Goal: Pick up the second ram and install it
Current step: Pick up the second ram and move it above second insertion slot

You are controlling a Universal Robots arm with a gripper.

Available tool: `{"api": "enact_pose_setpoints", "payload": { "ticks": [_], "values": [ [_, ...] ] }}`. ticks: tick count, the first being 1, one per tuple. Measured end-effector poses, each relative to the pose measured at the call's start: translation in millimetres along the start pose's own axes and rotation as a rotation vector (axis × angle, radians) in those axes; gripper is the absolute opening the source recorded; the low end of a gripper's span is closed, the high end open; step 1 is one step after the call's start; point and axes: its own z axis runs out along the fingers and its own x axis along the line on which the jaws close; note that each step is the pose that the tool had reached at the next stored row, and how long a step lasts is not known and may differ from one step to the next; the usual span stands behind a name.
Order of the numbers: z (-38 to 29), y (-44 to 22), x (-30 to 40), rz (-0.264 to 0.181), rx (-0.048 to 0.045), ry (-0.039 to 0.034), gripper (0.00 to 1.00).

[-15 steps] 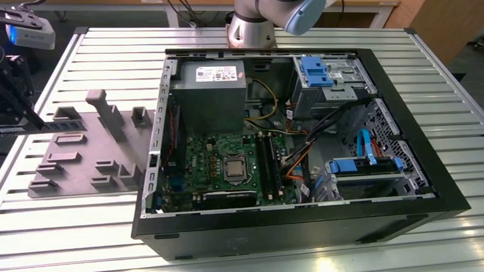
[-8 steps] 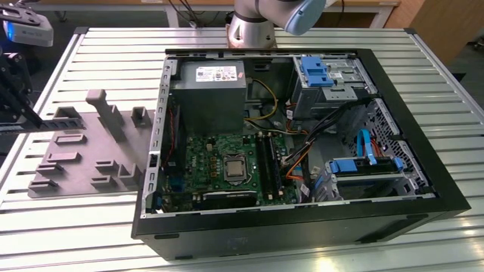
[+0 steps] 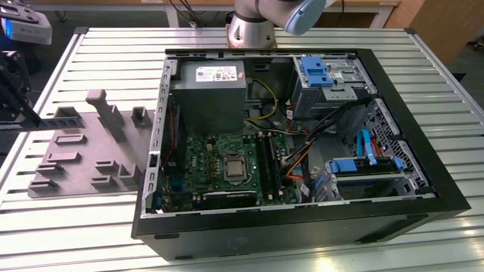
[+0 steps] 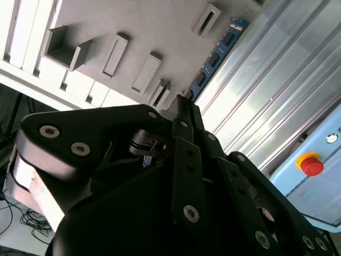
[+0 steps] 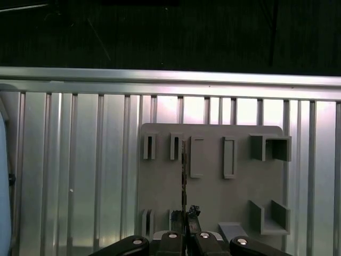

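Note:
The second ram (image 4: 218, 53) is a thin blue stick with dark chips, and it sticks out from between my black fingertips. In the first wrist view the ram (image 5: 184, 170) shows edge-on as a thin dark line above the grey fixture plate (image 5: 213, 192). My gripper (image 4: 184, 104) is shut on it near the middle. In the exterior view my gripper (image 3: 22, 99) hangs at the far left, above the plate's (image 3: 83, 147) outer edge and well away from the computer. The black memory slots (image 3: 266, 161) lie beside the processor socket on the green motherboard (image 3: 204, 164).
The open black computer case (image 3: 302, 226) lies on a slatted aluminium table (image 3: 113, 51), with a power supply, drive cages and loose cables inside. The fixture plate carries several raised holders. A red stop button (image 4: 311, 164) sits beyond the table.

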Motion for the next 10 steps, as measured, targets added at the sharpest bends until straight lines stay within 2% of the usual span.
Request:
{"api": "enact_pose_setpoints", "payload": {
  "ticks": [10],
  "values": [
    [-3.8, 0.0, -0.2, 0.000, 0.0000, -0.0001, 0.14]
  ]
}}
